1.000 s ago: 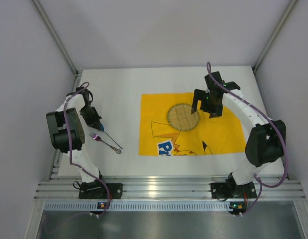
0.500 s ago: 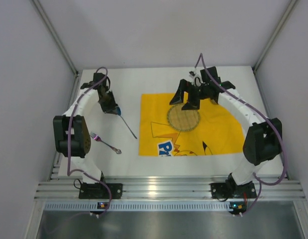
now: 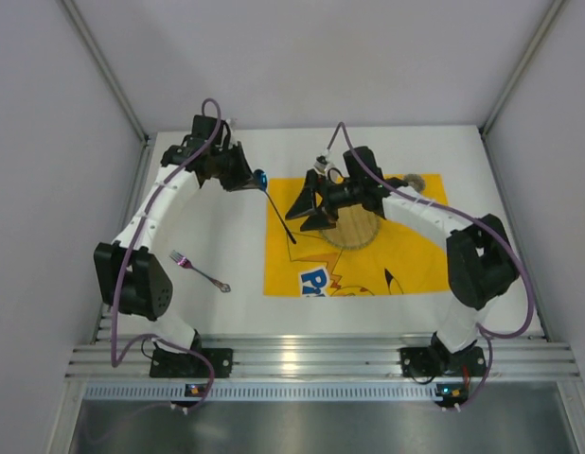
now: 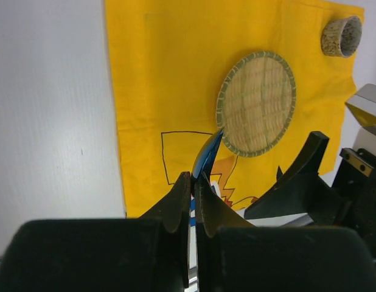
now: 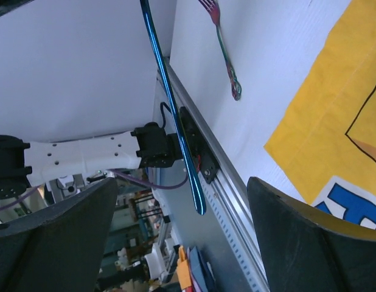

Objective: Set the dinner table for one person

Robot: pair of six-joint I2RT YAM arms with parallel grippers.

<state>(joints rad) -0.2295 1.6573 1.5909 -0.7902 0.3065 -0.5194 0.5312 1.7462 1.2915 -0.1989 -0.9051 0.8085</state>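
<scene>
My left gripper (image 3: 256, 178) is raised over the white dinner table (image 3: 226, 305) and is shut on one end of a thin blue metallic utensil (image 3: 277, 213). The utensil slants down toward the left edge of the yellow placemat (image 3: 406, 260). The left wrist view shows the jaws (image 4: 193, 177) closed on the blue utensil (image 4: 207, 157). My right gripper (image 3: 299, 209) is wide open, pointing left, right next to the utensil's free end. In the right wrist view the blue handle (image 5: 170, 106) hangs ahead of the spread fingers (image 5: 314, 243), not between them. A pink-tinted fork (image 3: 200, 270) lies on the table at the left.
A round woven coaster (image 4: 257, 103) lies on the placemat, partly under my right arm in the top view. A small woven cup (image 3: 412, 183) stands at the placemat's far right corner. The ribbed aluminium rail (image 3: 311, 359) runs along the near edge. Walls enclose three sides.
My left gripper has lifted the blue utensil off the table and carried it far and to the right. My right gripper has swung left across the coaster to the utensil's free end.
</scene>
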